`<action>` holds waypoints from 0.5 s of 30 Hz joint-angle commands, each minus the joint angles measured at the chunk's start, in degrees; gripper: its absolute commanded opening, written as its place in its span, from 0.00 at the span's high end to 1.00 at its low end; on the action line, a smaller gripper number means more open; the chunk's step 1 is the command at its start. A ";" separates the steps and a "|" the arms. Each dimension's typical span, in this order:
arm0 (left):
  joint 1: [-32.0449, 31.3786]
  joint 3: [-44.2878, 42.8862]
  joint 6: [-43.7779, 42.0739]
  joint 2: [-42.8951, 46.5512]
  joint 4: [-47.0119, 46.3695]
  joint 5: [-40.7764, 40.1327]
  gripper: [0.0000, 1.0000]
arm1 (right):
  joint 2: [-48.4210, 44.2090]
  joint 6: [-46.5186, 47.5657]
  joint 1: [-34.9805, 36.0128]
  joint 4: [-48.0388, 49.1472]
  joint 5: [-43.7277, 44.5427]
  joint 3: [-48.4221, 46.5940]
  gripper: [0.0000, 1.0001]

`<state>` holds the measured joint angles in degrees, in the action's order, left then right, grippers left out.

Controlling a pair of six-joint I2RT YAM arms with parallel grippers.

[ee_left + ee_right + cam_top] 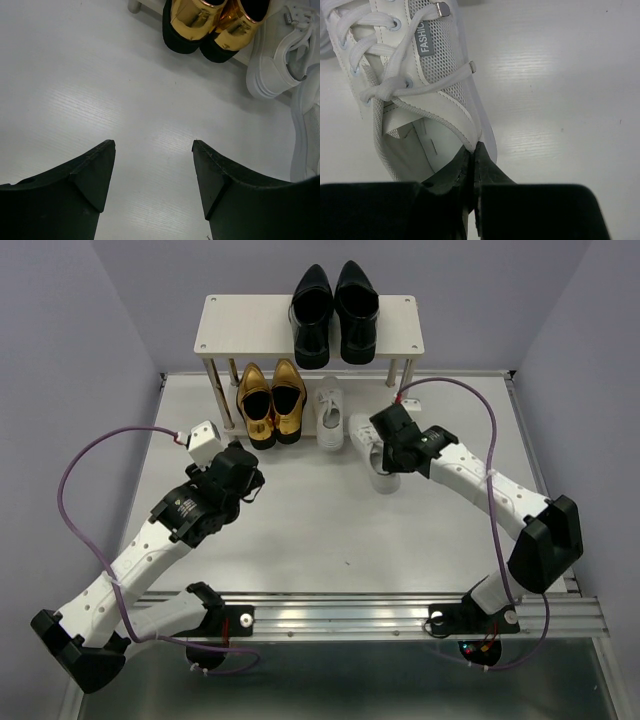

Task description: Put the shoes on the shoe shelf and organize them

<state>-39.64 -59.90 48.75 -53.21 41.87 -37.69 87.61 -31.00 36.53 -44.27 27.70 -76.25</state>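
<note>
The right gripper is clenched on the collar of a white sneaker held above the table, just before the shoe shelf at the far edge. The left gripper hangs released near the gold loafers.

shoe shelf stood with two pale boards | black dress shoes paired on top, toes rearward | gold loafers paired on lower board | white sneaker just beside them | second white sneaker above counter before shelf, collar pinched in right gripper jaws
</note>
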 commanded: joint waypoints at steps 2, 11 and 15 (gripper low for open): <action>0.44 -1.98 -0.68 0.83 0.76 -2.12 0.26 | 2.82 0.95 -2.69 3.49 2.45 -7.42 0.99; 0.70 -2.24 -0.67 1.09 1.02 -2.21 0.26 | 8.79 -0.02 -4.37 6.91 2.97 -13.48 0.99; 0.79 -2.59 -0.85 0.74 1.28 -2.21 0.26 | 11.51 -0.81 -4.89 9.37 3.84 -15.85 0.99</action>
<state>-39.24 -59.96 48.51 -53.10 42.46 -37.74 97.97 -30.46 32.40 -42.63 28.56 -86.74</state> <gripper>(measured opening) 0.741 0.056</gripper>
